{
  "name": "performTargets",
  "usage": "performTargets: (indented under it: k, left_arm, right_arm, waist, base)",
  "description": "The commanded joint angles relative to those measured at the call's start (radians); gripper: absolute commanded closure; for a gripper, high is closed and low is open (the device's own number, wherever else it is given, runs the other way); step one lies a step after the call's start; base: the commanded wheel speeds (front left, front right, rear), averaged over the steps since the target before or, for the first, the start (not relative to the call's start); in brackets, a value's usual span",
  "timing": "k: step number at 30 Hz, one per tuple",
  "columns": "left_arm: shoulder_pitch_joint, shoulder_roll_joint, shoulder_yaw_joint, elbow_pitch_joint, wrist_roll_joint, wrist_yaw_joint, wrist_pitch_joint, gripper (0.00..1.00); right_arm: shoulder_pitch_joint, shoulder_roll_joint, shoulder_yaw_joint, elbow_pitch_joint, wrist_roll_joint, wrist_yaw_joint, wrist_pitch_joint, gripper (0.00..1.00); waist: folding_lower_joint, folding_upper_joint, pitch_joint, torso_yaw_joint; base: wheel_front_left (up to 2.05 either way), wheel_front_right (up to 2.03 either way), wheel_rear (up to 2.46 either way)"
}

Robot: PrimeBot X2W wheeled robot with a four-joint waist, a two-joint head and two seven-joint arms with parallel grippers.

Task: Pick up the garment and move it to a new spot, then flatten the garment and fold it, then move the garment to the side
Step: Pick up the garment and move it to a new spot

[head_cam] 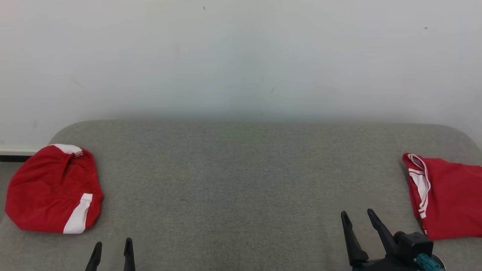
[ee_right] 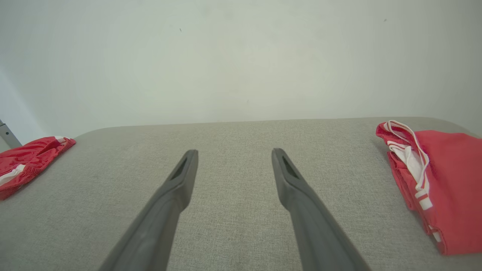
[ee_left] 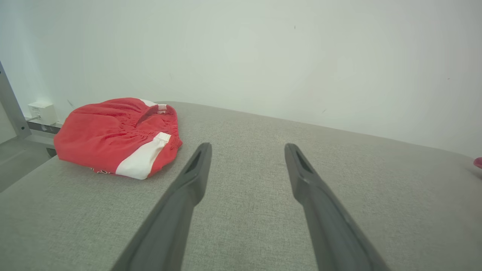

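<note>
A crumpled red garment [head_cam: 52, 188] with white bands lies bunched at the left end of the grey padded surface [head_cam: 241, 177]; it is also in the left wrist view [ee_left: 113, 139] and the right wrist view [ee_right: 26, 158]. A second red garment [head_cam: 448, 195] with white trim lies folded flat at the right end [ee_right: 448, 177]. My left gripper [head_cam: 113, 244] stands open near the front edge, right of the crumpled garment and apart from it [ee_left: 248, 146]. My right gripper [head_cam: 357, 213] is open too, just left of the folded garment, touching nothing [ee_right: 235, 151].
A white wall [head_cam: 241, 56] rises right behind the padded surface. Off the surface's left end, the left wrist view shows a white wall box [ee_left: 41, 111] and a grey metal post [ee_left: 11, 109]. The surface has rounded back corners.
</note>
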Motion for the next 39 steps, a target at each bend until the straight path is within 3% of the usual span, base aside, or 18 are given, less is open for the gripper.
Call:
performTargets:
  k: [1,19,39]
  left_arm:
    - [0.020,0.001,0.007,-0.005,0.003,0.003,0.000,0.00]
    - [0.011,0.044,0.049,-0.015,0.016,-0.006,0.000,0.00]
    - [0.021,0.035,0.115,-0.065,0.000,0.007,0.000,0.00]
  right_arm:
    - [-0.008,0.005,0.004,0.003,0.006,-0.003,-0.005,0.00]
    - [-0.042,0.045,0.056,0.051,0.027,-0.003,-0.049,0.00]
    - [-0.132,0.042,0.141,0.127,0.052,-0.003,-0.068,0.00]
  waist:
    - [0.0000,0.0000,-0.006,0.057]
    - [0.0000,0.0000,-0.003,0.354]
    - [0.0000,0.0000,0.045,0.399]
  base:
    - [0.00,0.00,0.00]
    - [0.00,0.00,0.00]
    - [0.00,0.00,0.00]
